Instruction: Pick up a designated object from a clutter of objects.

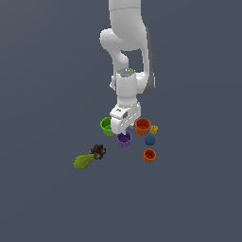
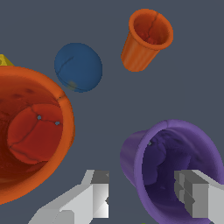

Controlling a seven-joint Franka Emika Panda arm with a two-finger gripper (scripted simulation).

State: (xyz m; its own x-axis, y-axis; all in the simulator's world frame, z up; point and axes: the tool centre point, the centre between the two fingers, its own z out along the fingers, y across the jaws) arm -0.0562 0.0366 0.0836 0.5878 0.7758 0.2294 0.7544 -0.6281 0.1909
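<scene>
Hanging spread over the clutter, the gripper point(image 2: 144, 197) has one finger outside the purple cup's point(image 2: 173, 168) wall and the other seemingly inside its mouth; the cup sits upright directly beneath, between green cup point(image 1: 107, 126) and orange cup point(image 1: 142, 126).

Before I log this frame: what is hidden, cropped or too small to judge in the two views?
- Purple cup: wrist view's edge crops its near rim; in the exterior view the gripper covers part of it, so contact cannot be judged.
- Larger orange cup: cropped by the wrist view's edge.
- Yellow piece: too small in the exterior view; only a corner shows in the wrist view.
- Dark lump: too small to identify.
- Green cup: partly behind the gripper.
</scene>
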